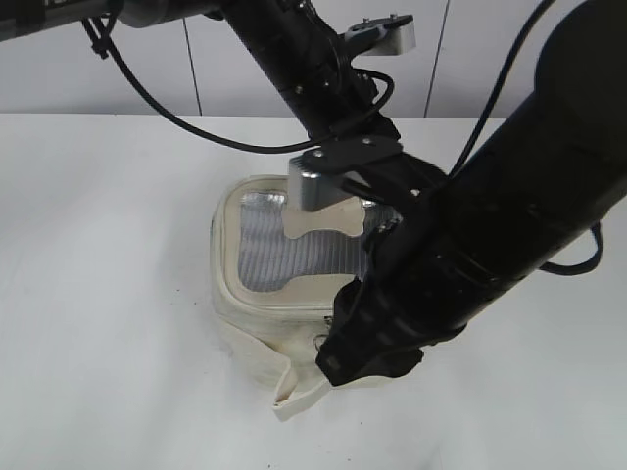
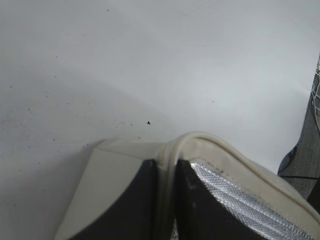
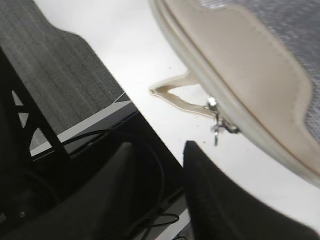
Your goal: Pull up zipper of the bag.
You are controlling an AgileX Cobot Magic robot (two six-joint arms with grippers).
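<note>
Zipper point(image 3: 227, 122): cream track round the top rim of the bag; small silver pull tabs hang at the near rim, seen best from the right wrist. Whether the track is parted at that spot cannot be told.

Bag point(image 1: 257, 318): boxy, cream-white, middle of the white table point(image 1: 108, 294). Grey mesh top with a cream patch point(image 1: 318, 235). Loose strap point(image 1: 294, 392) trails off the front corner toward the table edge.

Left gripper point(image 2: 167, 200): at the far rim of the bag. Its two dark fingers point(image 2: 132, 205) straddle the rim seam, closed onto the bag's edge, anchoring it.

Right gripper point(image 3: 160, 195): low at the near side of the bag, just short of the pull tabs. Fingers parted, nothing between them, no contact with the tabs.

Step in hand, by judgement: letting go of the pull tab and backing off. To do it well, open the fingers clear of the tab itself, and of the strap behind it, before moving off. Draw back without tugging the track, while the left grip keeps the rim taut so the fabric does not shift.
</note>
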